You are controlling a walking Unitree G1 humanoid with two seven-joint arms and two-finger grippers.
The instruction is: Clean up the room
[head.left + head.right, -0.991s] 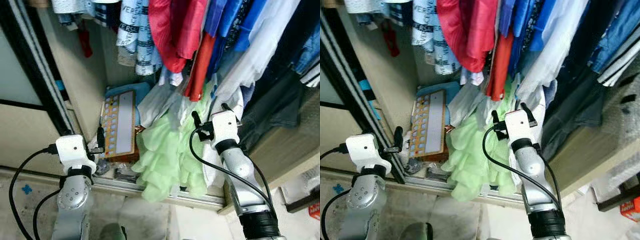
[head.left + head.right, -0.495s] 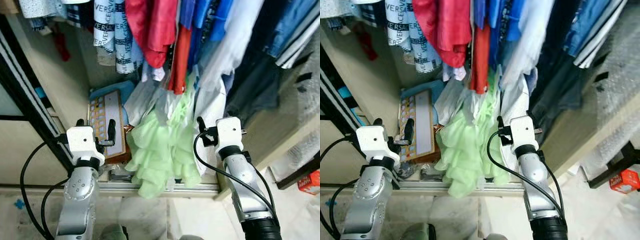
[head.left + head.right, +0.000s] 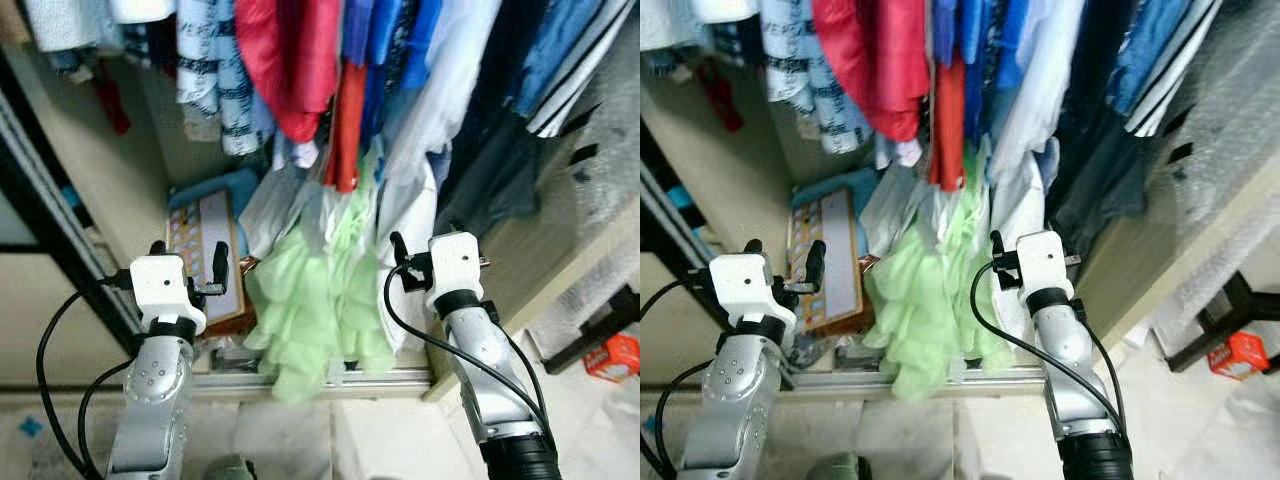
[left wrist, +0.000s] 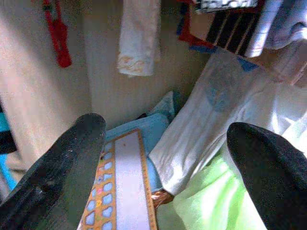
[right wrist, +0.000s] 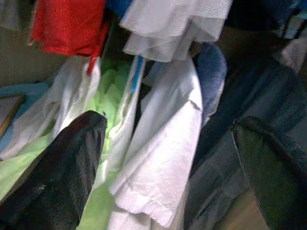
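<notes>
Both silver arms are raised before an open wardrobe packed with hanging clothes, the left gripper (image 4: 163,163) with its 2 black fingers spread wide and holding nothing, the right gripper (image 5: 168,158) likewise parted and empty. A frilly pale green garment (image 3: 315,310) spills from the wardrobe floor over the metal sliding-door track (image 3: 300,380), between the 2 arms. A flat orange-framed board with pastel squares (image 3: 205,250) leans beside it, just beyond the left gripper, and a white shirt (image 5: 163,153) hangs just ahead of the right one.
</notes>
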